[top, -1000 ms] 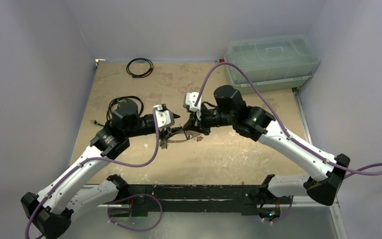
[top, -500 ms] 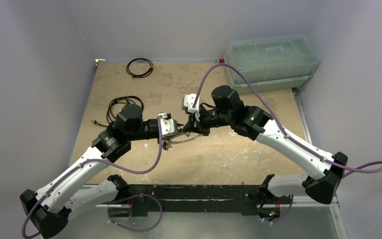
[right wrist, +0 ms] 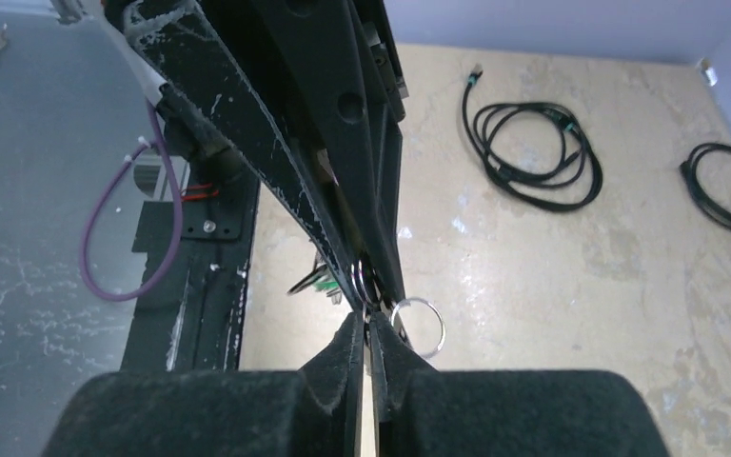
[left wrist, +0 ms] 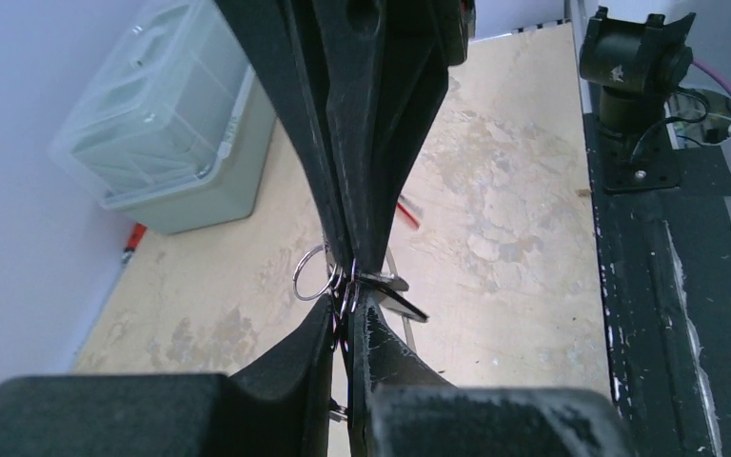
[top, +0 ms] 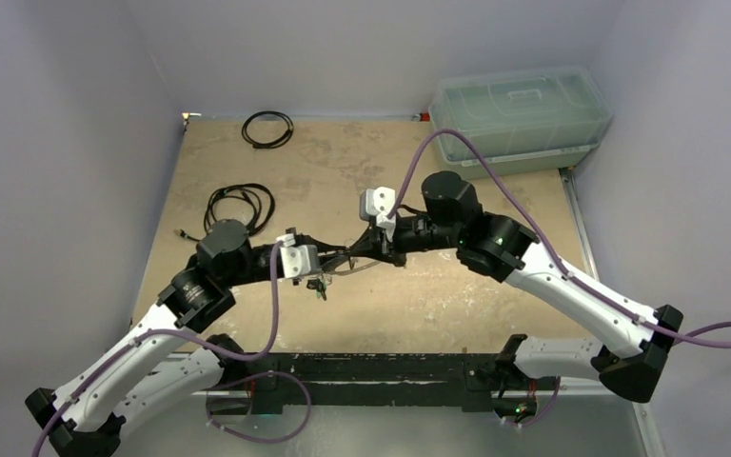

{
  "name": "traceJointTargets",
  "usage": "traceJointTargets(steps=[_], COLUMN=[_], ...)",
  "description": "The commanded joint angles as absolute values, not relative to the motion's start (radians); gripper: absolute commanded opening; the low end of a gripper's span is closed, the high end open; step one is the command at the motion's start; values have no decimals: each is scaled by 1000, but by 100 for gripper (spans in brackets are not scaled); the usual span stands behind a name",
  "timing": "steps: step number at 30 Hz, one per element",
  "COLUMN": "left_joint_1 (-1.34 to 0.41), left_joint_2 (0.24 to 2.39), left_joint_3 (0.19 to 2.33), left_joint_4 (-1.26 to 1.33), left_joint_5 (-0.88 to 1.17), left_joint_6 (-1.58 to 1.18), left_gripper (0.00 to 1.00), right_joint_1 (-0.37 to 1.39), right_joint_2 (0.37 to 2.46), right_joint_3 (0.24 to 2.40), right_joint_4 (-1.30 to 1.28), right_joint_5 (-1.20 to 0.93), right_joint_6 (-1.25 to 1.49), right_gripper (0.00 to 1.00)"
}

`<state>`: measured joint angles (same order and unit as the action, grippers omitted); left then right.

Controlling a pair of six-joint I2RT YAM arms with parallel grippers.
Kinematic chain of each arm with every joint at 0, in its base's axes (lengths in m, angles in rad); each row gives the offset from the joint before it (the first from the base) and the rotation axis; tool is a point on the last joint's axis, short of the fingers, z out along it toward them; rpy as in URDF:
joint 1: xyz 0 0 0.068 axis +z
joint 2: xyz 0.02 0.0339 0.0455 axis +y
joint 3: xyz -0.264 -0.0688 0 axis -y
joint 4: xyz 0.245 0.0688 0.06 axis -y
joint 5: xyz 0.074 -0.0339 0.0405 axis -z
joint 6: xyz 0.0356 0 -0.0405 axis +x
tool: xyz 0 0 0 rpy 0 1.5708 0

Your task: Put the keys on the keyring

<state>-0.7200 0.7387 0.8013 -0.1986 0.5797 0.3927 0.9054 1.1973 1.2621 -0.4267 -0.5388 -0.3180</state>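
Meets tip to tip above the middle of the table (top: 419, 300), well apart from its far edge; pinches the keyring (top: 352, 268) between left claw (top: 338, 257) and right claw (top: 354, 253), both squeezed fully shut on the thin metal; dangles the keys (top: 318, 284) just below the left tips. Looks light, stiff and slippery, likely to swivel in a pinch; best gripped on the flat band. Reaches in high from either side, forearms nearly level, fingers pointing at each other.
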Motion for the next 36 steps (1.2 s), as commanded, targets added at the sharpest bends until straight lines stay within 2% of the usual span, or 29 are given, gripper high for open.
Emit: traceJointTargets(steps=[1, 6, 14, 19, 29, 34, 36], left_joint_1=[-710, -709, -707, -694, -673, -667, -664], left_joint_2=[679, 673, 656, 663, 672, 664, 664], left_joint_3=[776, 774, 756, 750, 746, 740, 739], left_joint_4=[-124, -105, -43, -24, -15, 23, 31], left_joint_5=[549, 563, 623, 659, 696, 716, 726], left_joint_6=[358, 338, 285, 265, 246, 230, 225], left_gripper=[0, 0, 0, 0, 0, 0, 0], right_joint_1=[893, 893, 894, 897, 929, 936, 938], right_joint_2=[1128, 1073, 1052, 1113, 1171, 1180, 1192], right_joint_3=[1257, 1219, 1206, 1266, 1297, 1273, 1276], right_joint_4=[-371, -328, -283, -346, -378, -359, -365], right_joint_5=[-546, -524, -587, -660, -605, -588, -582], right_joint_6=[-288, -294, -299, -333, -352, -344, -345], right_gripper=[11, 36, 50, 40, 38, 29, 22])
